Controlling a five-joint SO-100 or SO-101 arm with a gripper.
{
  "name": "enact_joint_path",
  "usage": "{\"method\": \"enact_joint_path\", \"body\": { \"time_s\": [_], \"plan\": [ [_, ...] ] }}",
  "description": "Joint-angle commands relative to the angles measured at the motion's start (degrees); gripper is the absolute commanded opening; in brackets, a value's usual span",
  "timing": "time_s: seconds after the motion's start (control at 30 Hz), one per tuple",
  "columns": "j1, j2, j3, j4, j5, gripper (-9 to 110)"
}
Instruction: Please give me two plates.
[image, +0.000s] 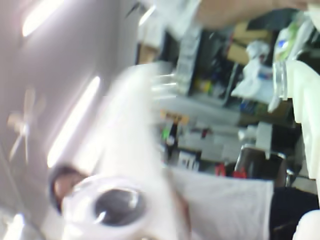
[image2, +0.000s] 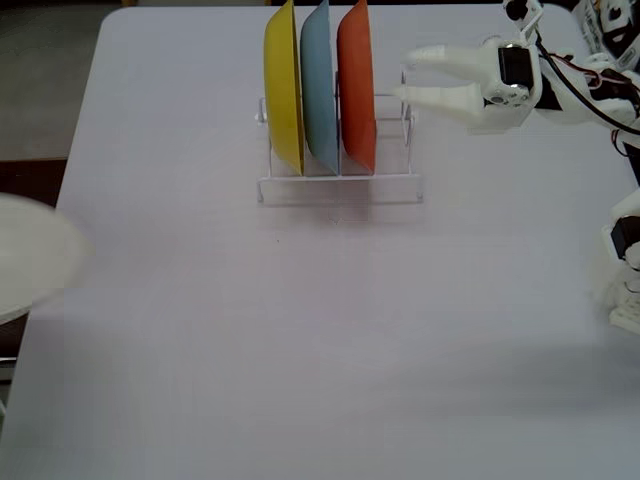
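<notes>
In the fixed view an orange plate (image2: 357, 85) stands on edge in the rightmost filled slot of a clear rack (image2: 340, 190). A cream-white plate (image2: 30, 255) shows blurred at the table's left edge, partly cut off by the frame. My gripper (image2: 408, 74) hovers just right of the rack, level with the orange plate. It points left, open, with nothing between its white fingers (image2: 440, 97). The wrist view is smeared by motion and shows neither plate clearly.
A yellow plate (image2: 284, 85) and a light blue plate (image2: 319, 85) stand in the rack left of the orange one. The arm's body (image2: 590, 90) fills the right edge. The wrist view shows a cluttered room and a person in white (image: 225, 205).
</notes>
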Motion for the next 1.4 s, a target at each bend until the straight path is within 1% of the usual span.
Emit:
{"method": "enact_joint_path", "body": {
  "time_s": [0.0, 0.13, 0.23, 0.43, 0.47, 0.57, 0.63, 0.7, 1.03, 1.27, 1.37],
  "plan": [
    [4.31, 4.66, 0.79, 4.92, 2.64, 0],
    [9.84, 5.1, 1.49, 11.87, 4.83, 0],
    [16.7, 4.22, 1.49, 16.26, 5.19, 0],
    [25.84, -1.93, -1.14, 17.58, 0.09, 0],
    [27.33, -3.25, -1.85, 17.67, -1.05, 2],
    [30.85, -7.38, -3.69, 17.93, -5.98, 19],
    [32.26, -9.84, -5.1, 18.63, -9.23, 32],
    [33.22, -12.66, -7.03, 18.9, -11.25, 37],
    [34.72, -24.26, -15.29, 20.92, -16.26, 45],
    [35.24, -31.46, -21.01, 20.39, -18.46, 44],
    [35.6, -33.84, -22.68, 18.28, -19.07, 44]
  ]
}}
